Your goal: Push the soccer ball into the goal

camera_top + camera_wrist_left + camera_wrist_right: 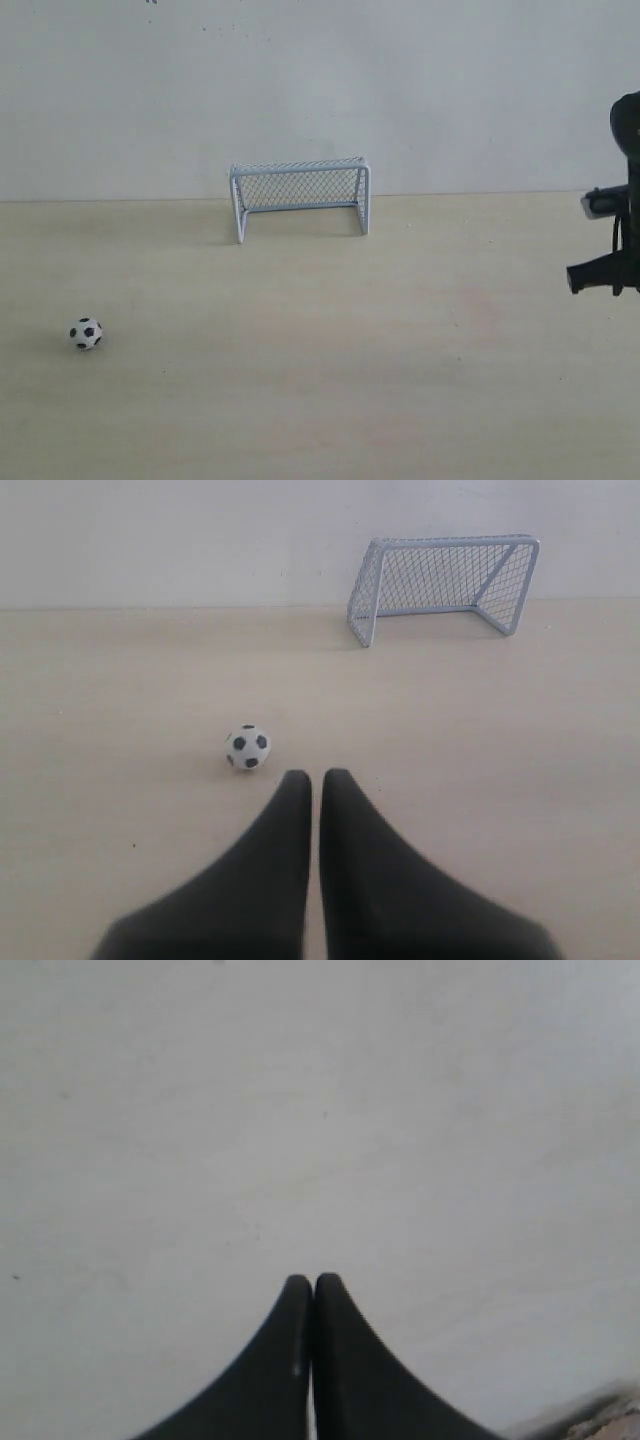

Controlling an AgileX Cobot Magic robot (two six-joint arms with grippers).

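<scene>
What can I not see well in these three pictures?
- Left gripper: it does not appear in the exterior view. In the left wrist view its base is blurred and cut off by the bottom edge.
- Right arm: cut off by the right edge of the exterior view.
- Right wrist view: it shows only the right gripper against a blank pale surface. The ball and goal are outside it.

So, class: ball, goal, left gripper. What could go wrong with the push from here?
1. The soccer ball lies far to one side of the goal, so a push slightly off angle could miss the mouth or strike a post.
2. The ball sits off the line of the left gripper, which is shut; a glancing touch may roll it astray.
</scene>
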